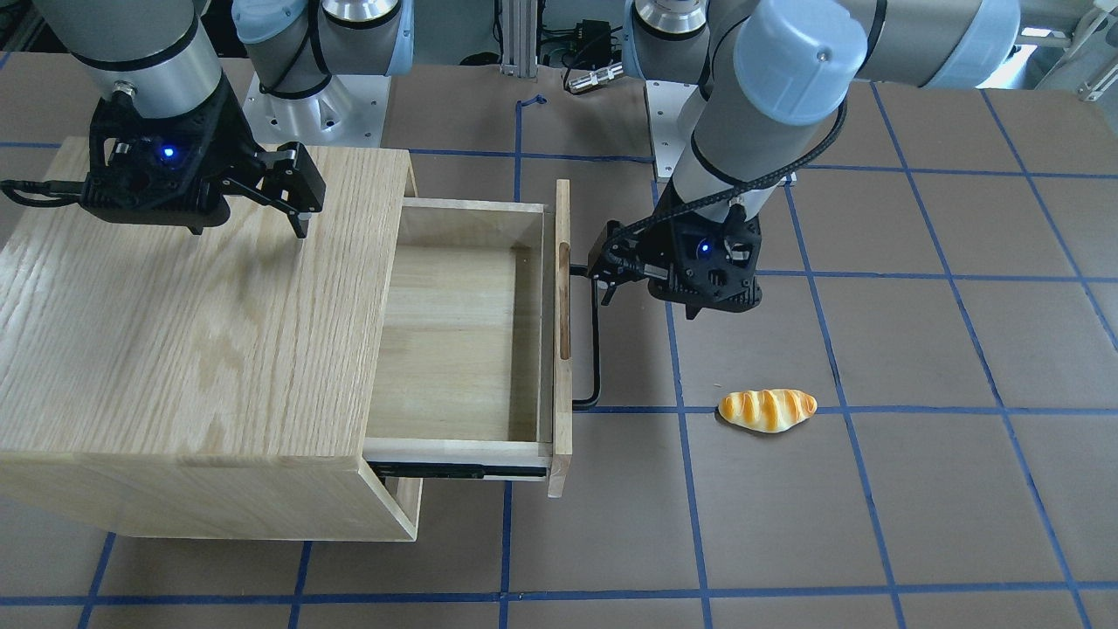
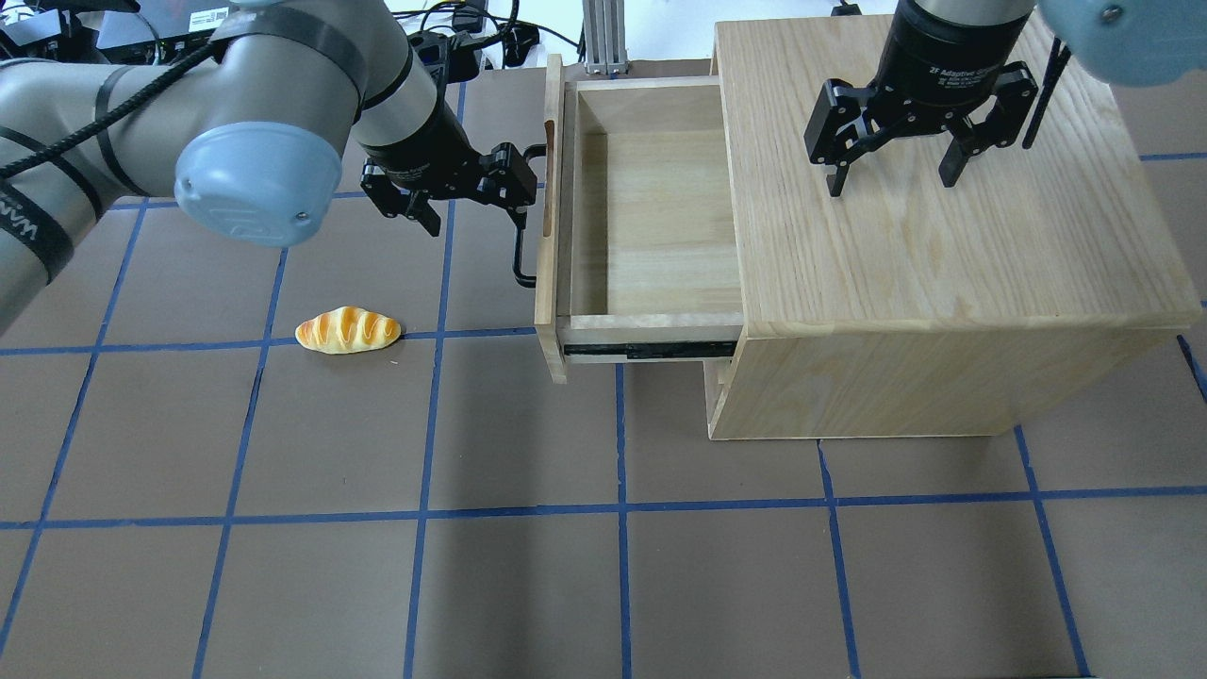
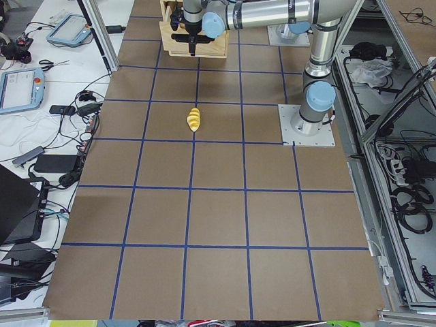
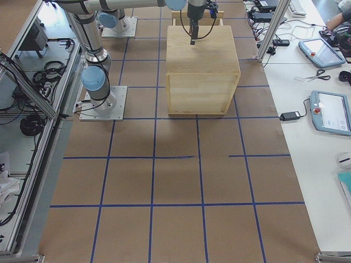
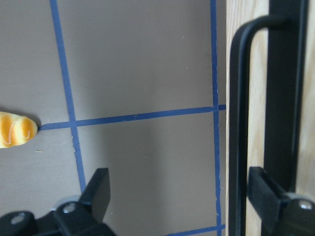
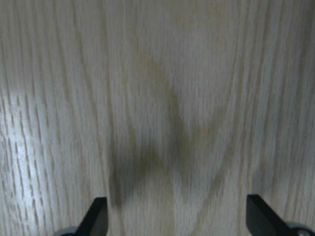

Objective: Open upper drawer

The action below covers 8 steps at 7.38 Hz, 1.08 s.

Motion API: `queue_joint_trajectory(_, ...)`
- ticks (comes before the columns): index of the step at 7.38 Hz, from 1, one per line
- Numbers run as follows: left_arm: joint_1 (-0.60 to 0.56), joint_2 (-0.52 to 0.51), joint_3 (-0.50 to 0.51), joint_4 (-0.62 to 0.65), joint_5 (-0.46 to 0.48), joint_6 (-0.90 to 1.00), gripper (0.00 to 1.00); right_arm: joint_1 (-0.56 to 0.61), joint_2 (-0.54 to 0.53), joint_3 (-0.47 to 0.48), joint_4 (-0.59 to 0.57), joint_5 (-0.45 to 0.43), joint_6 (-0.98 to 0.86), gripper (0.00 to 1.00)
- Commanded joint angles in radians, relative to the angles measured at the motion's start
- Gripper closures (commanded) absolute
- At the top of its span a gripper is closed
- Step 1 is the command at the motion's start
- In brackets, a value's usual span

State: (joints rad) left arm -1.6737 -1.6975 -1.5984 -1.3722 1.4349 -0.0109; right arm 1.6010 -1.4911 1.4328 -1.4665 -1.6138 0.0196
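The upper drawer (image 1: 454, 341) stands pulled far out of the oak cabinet (image 1: 175, 332), and its bare inside shows; it also shows in the overhead view (image 2: 660, 226). Its front panel carries a black bar handle (image 1: 596, 349). My left gripper (image 1: 603, 279) is open at the handle's end. In the left wrist view (image 5: 182, 191) the handle (image 5: 238, 123) runs between the spread fingers, close to the right one, ungripped. My right gripper (image 2: 891, 187) is open and empty just above the cabinet top (image 2: 943, 264); its wrist view (image 6: 177, 216) shows only wood grain.
A toy bread roll (image 1: 767, 409) lies on the brown mat beside the drawer front, also in the overhead view (image 2: 347, 330). The mat has a blue tape grid. A black slide rail (image 2: 651, 351) shows under the drawer's side.
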Motion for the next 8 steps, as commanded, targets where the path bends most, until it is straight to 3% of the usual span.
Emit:
queue_joint_trajectory(1, 0.082, 0.083, 0.006, -0.143, 0.048, 0.179, 0.00, -0.001, 0.000, 0.000, 0.000, 0.000, 0.000, 0.00)
queue_joint_trajectory(4, 0.126, 0.197, 0.021, -0.272, 0.189, 0.256, 0.00, 0.000, 0.000, 0.001, 0.000, 0.000, 0.000, 0.00)
queue_joint_trajectory(8, 0.121, 0.190, 0.047, -0.261, 0.185, 0.155, 0.00, 0.000, 0.000, 0.000, 0.000, 0.000, 0.000, 0.00)
